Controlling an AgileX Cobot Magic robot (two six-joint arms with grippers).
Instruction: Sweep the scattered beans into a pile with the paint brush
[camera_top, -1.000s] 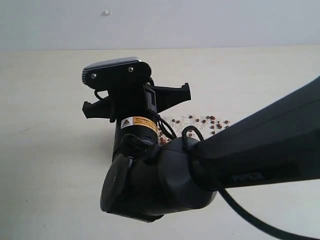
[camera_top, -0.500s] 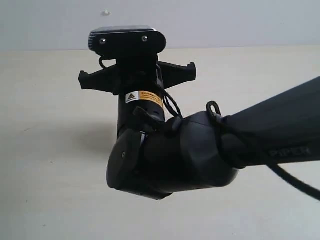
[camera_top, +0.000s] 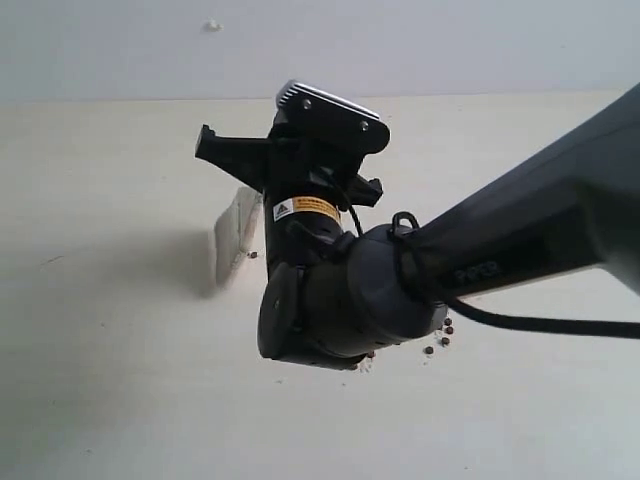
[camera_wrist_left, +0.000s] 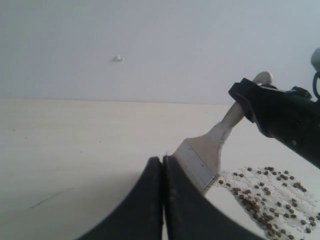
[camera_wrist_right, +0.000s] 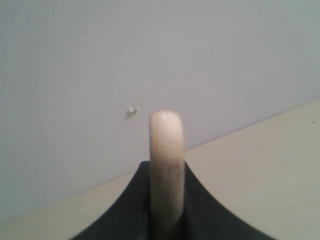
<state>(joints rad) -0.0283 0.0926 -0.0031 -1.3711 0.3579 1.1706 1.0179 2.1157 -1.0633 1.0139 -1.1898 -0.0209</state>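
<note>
My right gripper (camera_wrist_right: 166, 169) is shut on the pale wooden handle of the paint brush (camera_wrist_right: 166, 145). In the left wrist view the paint brush (camera_wrist_left: 212, 145) slants down from the right gripper (camera_wrist_left: 246, 97), with its silver ferrule (camera_wrist_left: 196, 163) low by the table. Its whitish bristles (camera_top: 236, 232) show left of the right arm in the exterior view. The pile of reddish-brown beans (camera_wrist_left: 267, 197) and whitish grains lies beside the ferrule. A few beans (camera_top: 440, 335) peek out under the arm. My left gripper (camera_wrist_left: 162, 161) is shut and holds nothing, well away from the ferrule.
The right arm (camera_top: 480, 265) fills the middle and right of the exterior view and hides most of the pile. The cream table (camera_top: 100, 330) runs back to a pale wall (camera_top: 450, 40) with a small white speck.
The right wrist has swung right and tilted. The brush bristles now show to the left of the arm. The beans seen behind the arm a second ago are mostly covered.
</note>
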